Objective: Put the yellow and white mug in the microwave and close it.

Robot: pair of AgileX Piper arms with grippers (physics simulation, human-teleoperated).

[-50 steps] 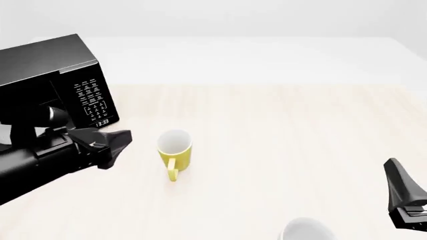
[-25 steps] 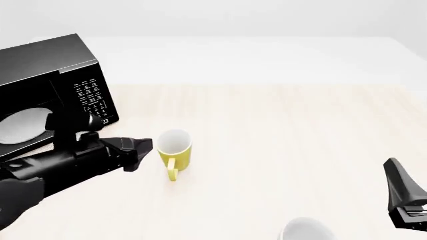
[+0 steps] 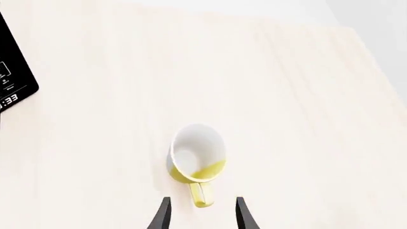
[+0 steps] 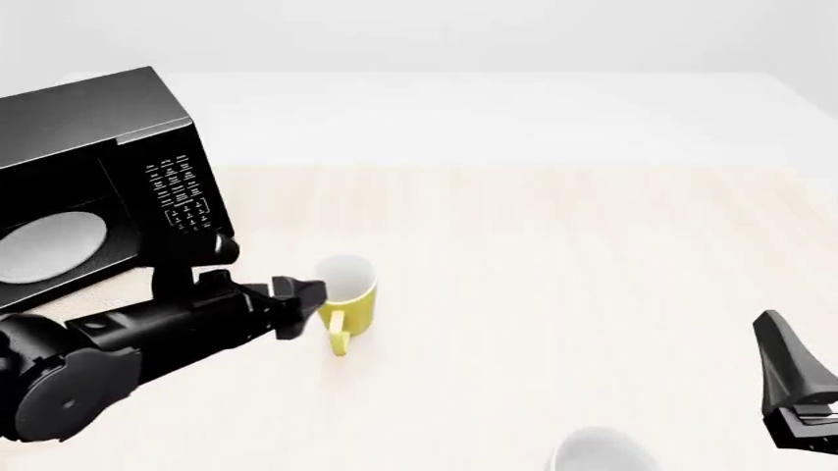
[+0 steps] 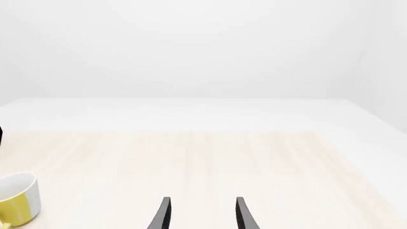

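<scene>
Yellow outside, white inside, the yellow and white mug (image 4: 344,297) stands upright on the pale wood table (image 4: 590,265), handle toward 6 o'clock in the front view, at about 4 o'clock from the microwave (image 4: 92,186) and near its keypad corner. Change over the last second: the left gripper (image 4: 304,294) has swung in from roughly 9 o'clock of the mug and closed the gap, tips now just beside the mug's left wall, maybe touching, can't tell. In the left wrist view the fingers (image 3: 160,217) sit spread to either side of the handle, mug (image 3: 197,160) just ahead, nothing pinched yet. The arm moving off also uncovered the microwave cavity: the white turntable plate (image 4: 50,245) now shows, so the door looks open, though the door itself is not clearly seen. Judgement: reach phase nearly done, grasp is next, probably on the handle or near rim; tips need to advance a little more before closing. The right gripper (image 4: 792,388) hasn't moved, parked at 4 o'clock on the table edge, jaws apart in its wrist view, empty. A plain white cup (image 4: 600,453) sits at the bottom edge near it, not the target. Placing and door closing not yet done.
</scene>
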